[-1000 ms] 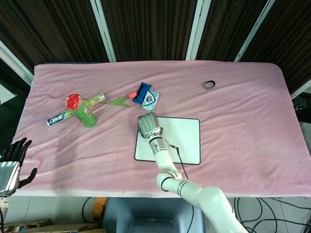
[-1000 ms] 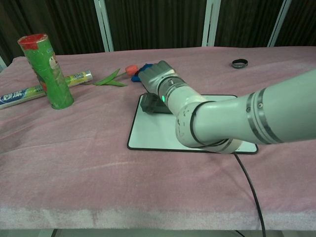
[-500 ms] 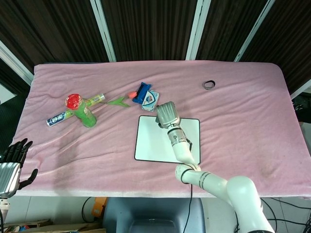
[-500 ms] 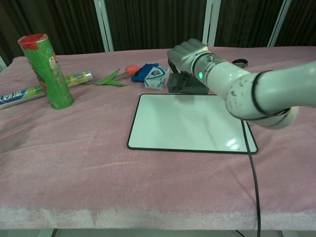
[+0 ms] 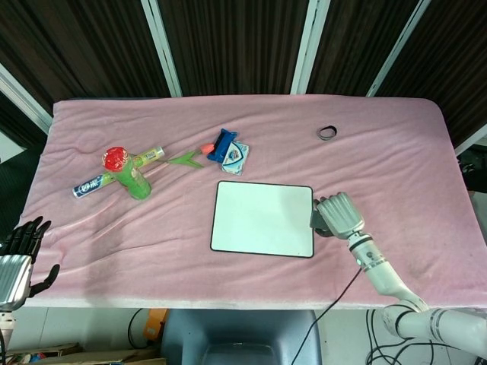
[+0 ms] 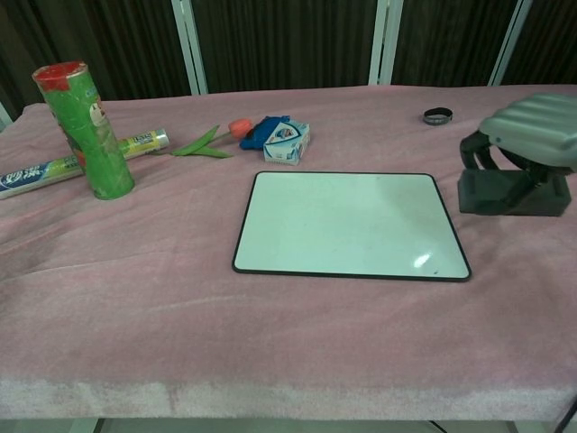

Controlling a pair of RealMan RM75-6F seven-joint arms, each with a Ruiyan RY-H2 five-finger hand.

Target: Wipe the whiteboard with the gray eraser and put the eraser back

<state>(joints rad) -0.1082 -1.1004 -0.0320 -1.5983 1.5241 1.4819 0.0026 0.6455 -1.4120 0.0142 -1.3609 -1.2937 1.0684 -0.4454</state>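
The right hand (image 6: 534, 128) is seen curled over the gray eraser (image 6: 512, 191), which is gripped from above and sits just beside the right edge of the whiteboard (image 6: 347, 223), on or very close to the pink tablecloth (image 6: 270, 334); contact with the cloth cannot be confirmed. The left hand (image 5: 19, 251) is held apart from the work at the near left corner, fingers spread and nothing in them. The whiteboard surface appears clean, with no marks visible, so the wiping is judged to be done; what is left is the release of the eraser at its resting place and the withdrawal of the hand. Farther back, a small blue-and-white box (image 6: 287, 142), an artificial tulip (image 6: 213, 139), a green canister with a red lid (image 6: 90, 128), a toothpaste tube (image 6: 77, 161) and a black ring (image 6: 437, 115) are laid out. The left hand is shown only by the head view; the eraser's dark block is shown plainly only by the chest view.
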